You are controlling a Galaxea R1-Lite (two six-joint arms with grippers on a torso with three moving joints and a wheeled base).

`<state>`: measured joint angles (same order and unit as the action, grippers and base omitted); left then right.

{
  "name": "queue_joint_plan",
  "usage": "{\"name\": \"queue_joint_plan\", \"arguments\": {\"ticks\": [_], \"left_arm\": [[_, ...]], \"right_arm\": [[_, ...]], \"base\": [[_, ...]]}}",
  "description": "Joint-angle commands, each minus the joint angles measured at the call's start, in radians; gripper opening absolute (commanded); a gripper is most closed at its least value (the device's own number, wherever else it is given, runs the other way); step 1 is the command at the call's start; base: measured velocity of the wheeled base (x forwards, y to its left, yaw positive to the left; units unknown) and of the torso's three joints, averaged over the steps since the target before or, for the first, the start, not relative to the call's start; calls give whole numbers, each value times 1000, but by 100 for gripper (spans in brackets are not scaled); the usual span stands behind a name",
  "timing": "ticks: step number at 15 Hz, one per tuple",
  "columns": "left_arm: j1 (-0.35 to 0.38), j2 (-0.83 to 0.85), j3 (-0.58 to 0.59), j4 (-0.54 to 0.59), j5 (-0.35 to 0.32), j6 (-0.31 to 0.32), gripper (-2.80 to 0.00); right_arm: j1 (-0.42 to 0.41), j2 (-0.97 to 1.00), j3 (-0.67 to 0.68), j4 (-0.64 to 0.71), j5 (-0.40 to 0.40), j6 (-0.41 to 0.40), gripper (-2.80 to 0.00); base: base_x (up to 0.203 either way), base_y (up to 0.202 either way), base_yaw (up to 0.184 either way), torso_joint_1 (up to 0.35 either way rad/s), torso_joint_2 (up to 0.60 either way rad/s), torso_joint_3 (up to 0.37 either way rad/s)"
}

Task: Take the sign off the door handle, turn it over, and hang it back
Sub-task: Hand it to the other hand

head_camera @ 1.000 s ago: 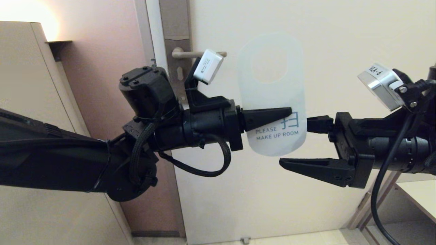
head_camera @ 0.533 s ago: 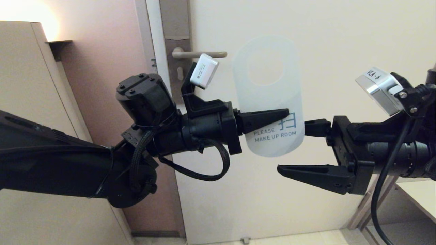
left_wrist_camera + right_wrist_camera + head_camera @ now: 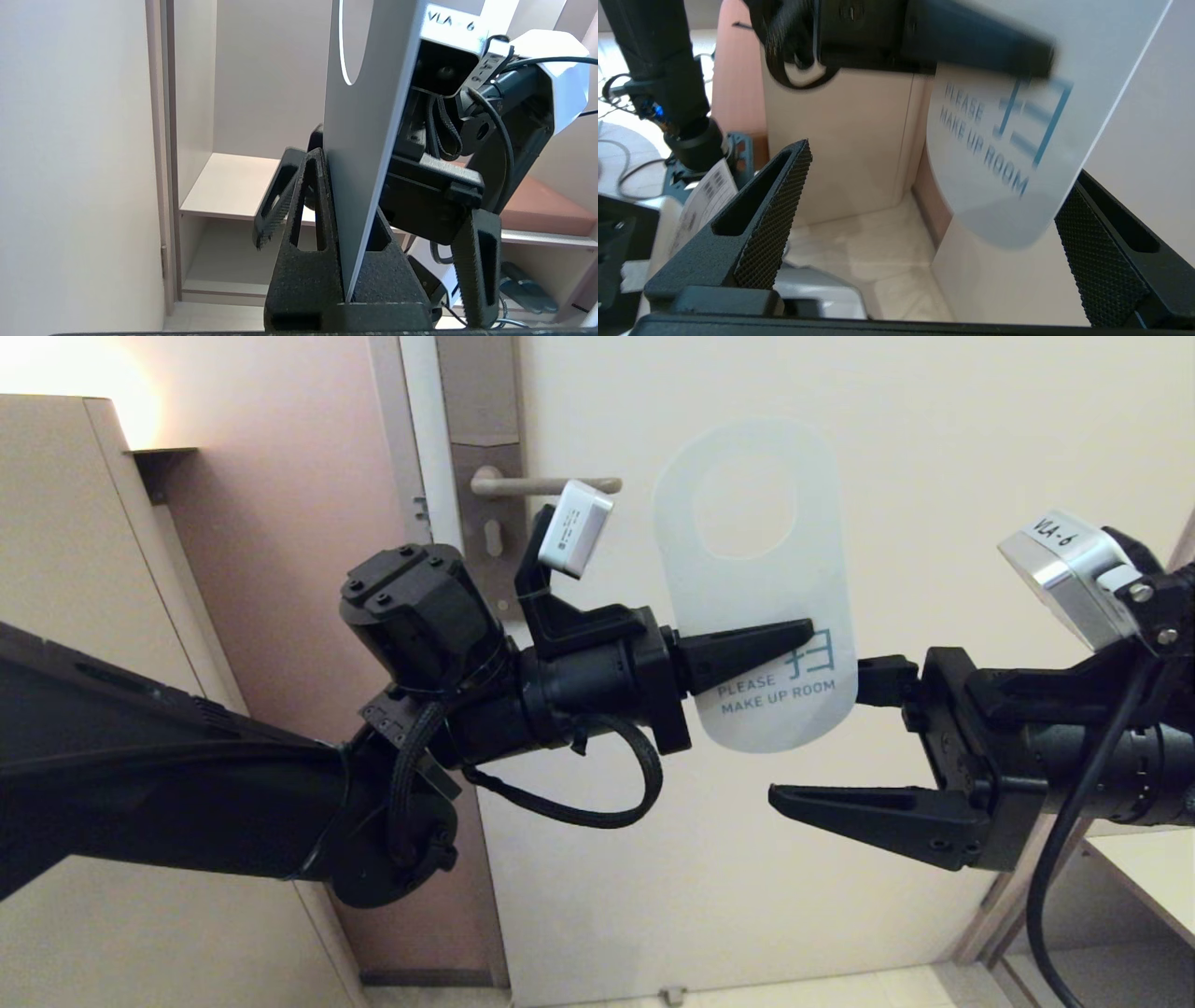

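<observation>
The sign shows its white face with blue text "PLEASE MAKE UP ROOM" and is held upright in front of the door, to the right of the door handle, off it. My left gripper is shut on the sign's lower part; in the left wrist view the sign stands edge-on between the fingers. My right gripper is open, its jaws spread either side of the sign's lower end without touching; the sign also shows in the right wrist view.
The cream door is behind the sign. A beige cabinet stands at the left, a pink wall beside it. Low shelves are at the lower right.
The left gripper with the sign dipped a little to the left and then moved right and slightly up. The right gripper stayed open and shifted slightly right and down.
</observation>
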<state>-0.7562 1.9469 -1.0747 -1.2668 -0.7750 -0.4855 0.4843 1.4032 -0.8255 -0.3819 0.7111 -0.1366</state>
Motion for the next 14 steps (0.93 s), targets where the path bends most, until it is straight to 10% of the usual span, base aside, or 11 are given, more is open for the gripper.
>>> {"name": "queue_joint_plan", "arguments": {"ticks": [1,14], "left_arm": [[-2,12,-1,-12,-4,-9,-280],[-12,61,-1,-150,12,-96,-280]], "right_arm": [[2,9,0,-16,5,0,0],[9,15,3,-18,7,0,0]], "base": [[0,0,0,0,0,0],[0,0,0,0,0,0]]}}
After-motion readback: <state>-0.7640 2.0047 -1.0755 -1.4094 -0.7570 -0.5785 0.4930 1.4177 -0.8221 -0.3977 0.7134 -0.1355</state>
